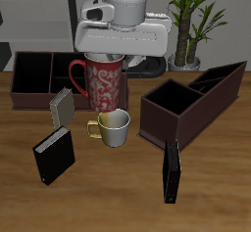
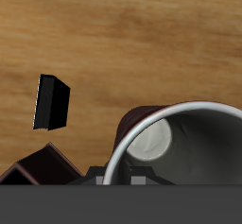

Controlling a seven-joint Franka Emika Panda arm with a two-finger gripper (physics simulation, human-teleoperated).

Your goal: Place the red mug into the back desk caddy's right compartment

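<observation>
My gripper (image 1: 108,58) is shut on the rim of the red mug (image 1: 101,85) and holds it upright above the table, handle toward the caddy's open end sections. The mug has a pale floral pattern. In the wrist view its whitish inside (image 2: 184,143) fills much of the frame, below my gripper (image 2: 123,179). The back desk caddy (image 1: 34,91), long, low and dark brown, lies along the table's back, just behind the mug. Three of its sections show beside the mug. The rest is hidden behind the mug and gripper, so I cannot tell which section is the wide right compartment.
A cream-yellow mug (image 1: 114,126) stands just in front of the red mug. A grey book (image 1: 62,107) and a black book (image 1: 54,156) lie beside it. The angled brown caddy (image 1: 191,107) and another black book (image 1: 172,170) are on the other side.
</observation>
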